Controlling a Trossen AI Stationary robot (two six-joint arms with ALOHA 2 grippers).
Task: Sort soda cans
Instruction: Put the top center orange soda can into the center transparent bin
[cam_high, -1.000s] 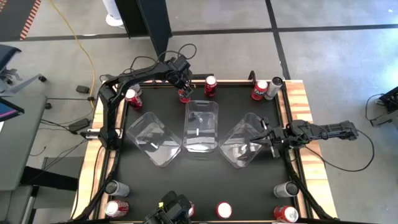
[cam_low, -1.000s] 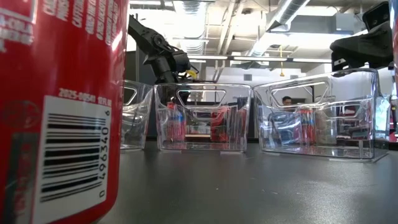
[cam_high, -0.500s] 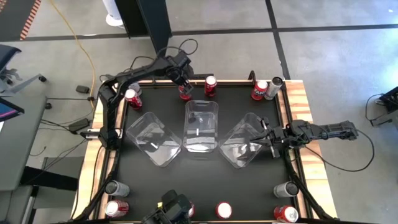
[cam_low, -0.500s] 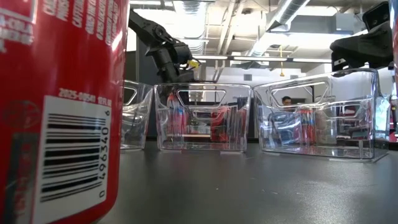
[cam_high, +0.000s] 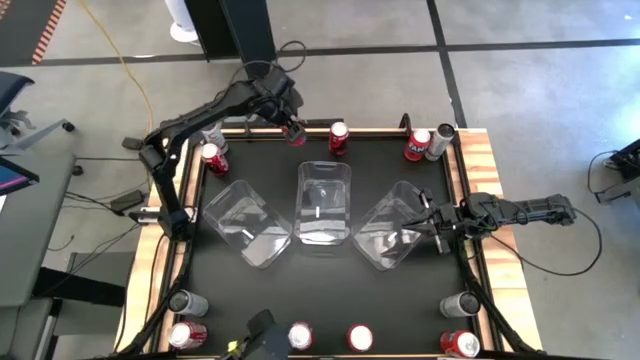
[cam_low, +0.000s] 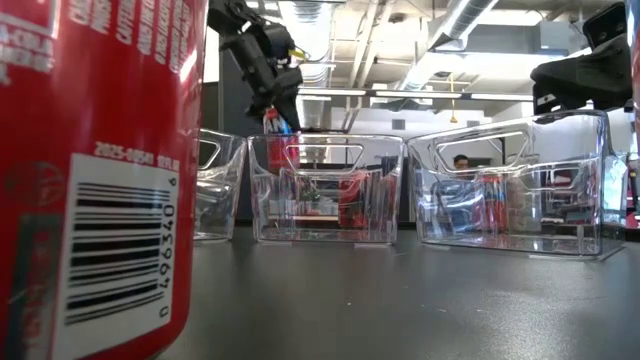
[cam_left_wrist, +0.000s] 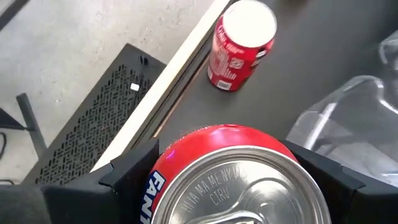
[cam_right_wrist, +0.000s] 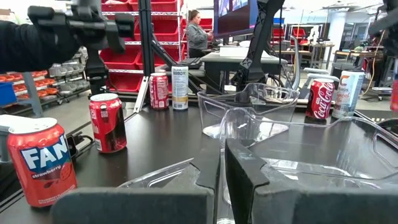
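Fanta can (cam_high: 296, 133), red, pinched in left gripper (cam_high: 293, 130), lifted above black bench's far edge (cam_high: 380, 133). Right gripper (cam_high: 432, 222) at right clear bin (cam_high: 395, 238), fingers pressed together. Grey concrete floor (cam_high: 520, 90) around.

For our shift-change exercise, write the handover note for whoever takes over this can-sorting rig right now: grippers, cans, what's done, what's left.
Left gripper: shut on a red Fanta can, lifted above the table's far edge, beside the middle bin.
Right gripper: waiting at the right bin, holding nothing; fingers unclear.
Cans: all three clear bins look empty. Standing cans remain along the far edge, such as a red one, and along the near edge.
Done: one can picked up.
Left: drop it in a bin, then sort every other can.
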